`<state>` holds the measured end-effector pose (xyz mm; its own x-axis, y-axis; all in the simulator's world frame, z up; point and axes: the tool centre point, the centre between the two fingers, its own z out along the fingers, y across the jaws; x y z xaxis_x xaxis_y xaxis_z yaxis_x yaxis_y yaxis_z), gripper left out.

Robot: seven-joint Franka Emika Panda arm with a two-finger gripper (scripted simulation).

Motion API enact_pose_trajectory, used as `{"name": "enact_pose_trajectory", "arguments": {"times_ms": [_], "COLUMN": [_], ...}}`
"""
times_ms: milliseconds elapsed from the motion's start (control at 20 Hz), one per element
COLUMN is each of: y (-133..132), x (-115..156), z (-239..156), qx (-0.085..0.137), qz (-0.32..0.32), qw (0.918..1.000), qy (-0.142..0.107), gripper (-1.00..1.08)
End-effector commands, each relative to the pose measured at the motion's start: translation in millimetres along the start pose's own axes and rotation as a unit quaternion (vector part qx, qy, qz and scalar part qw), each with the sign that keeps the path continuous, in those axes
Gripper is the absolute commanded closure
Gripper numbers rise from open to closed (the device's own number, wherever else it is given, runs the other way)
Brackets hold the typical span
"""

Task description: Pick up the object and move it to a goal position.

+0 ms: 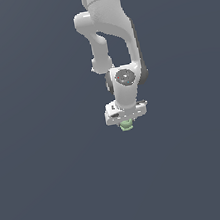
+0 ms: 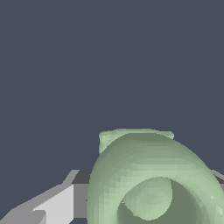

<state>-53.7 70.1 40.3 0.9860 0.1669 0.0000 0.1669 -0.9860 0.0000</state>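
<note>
Looking at the exterior view: white arm [image 1: 110,25] hanging down from 12 o'clock, gripper [image 1: 126,121] pointing straight down near mid-frame. Tiny pale green object [image 1: 127,125] poking out right below it, at 6 o'clock of the wrist. Up close in the wrist view, green curled lump [image 2: 153,179] sitting tight between grey fingers [image 2: 57,203], so clamped on it. Plain dark grey background all around.

One arm [image 1: 113,40], one gripper [image 1: 126,120], one pale green object [image 1: 127,125].
</note>
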Motion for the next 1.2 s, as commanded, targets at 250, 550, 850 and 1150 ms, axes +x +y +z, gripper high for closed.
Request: {"name": "enact_pose_trajectory", "arguments": {"times_ms": [250,550,850,1150], "y": [-0.2,1.2,7.7,20.2], "x": [0.1,1.8,13.4,36.3], "z": [0.9,-1.7,-15.7,-42.6], "qx": [0.000,0.000,0.000,0.000], "qz": [0.000,0.000,0.000,0.000], "qw": [1.0000,1.0000,1.0000,1.0000], "qy": [0.000,0.000,0.000,0.000], "gripper": [1.08,1.08,1.08,1.08]}}
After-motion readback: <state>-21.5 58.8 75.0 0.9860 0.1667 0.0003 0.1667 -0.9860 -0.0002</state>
